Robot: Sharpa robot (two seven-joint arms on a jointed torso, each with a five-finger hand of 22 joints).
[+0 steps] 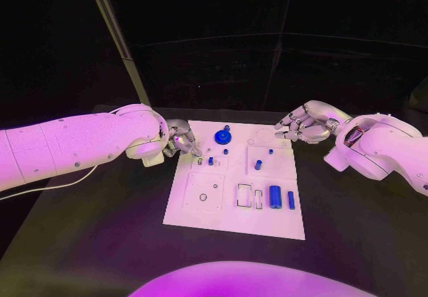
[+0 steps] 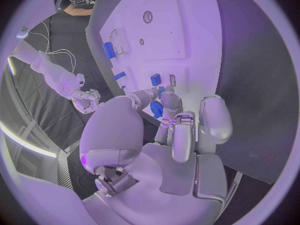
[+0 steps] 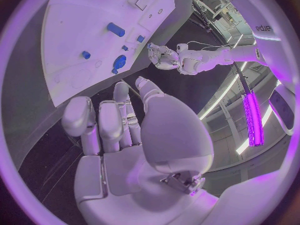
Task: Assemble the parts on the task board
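The white task board (image 1: pixel 203 213) lies mid-table. On it stand a round blue knob (image 1: pixel 223 137), small blue pegs (image 1: pixel 210 161) (image 1: pixel 258 164), and a large blue cylinder (image 1: pixel 274 197) beside a thin one (image 1: pixel 291 199). My left hand (image 1: pixel 181 139) hovers over the board's far left corner with fingers curled. In the left wrist view its thumb and fingertips pinch a small blue part (image 2: pixel 156 109), just short of a peg (image 2: pixel 155 79) on the board (image 2: pixel 181 30). My right hand (image 1: pixel 303 124) hangs above the far right corner, fingers apart and holding nothing (image 3: pixel 119 120).
Empty rectangular slots (image 1: pixel 243 195) and a square plate with a hole (image 1: pixel 203 197) mark the board's near half. A slanted pole (image 1: pixel 125 55) rises behind the left arm. A pale cable (image 1: pixel 54 182) trails on the black table (image 1: pixel 89 241) at the left.
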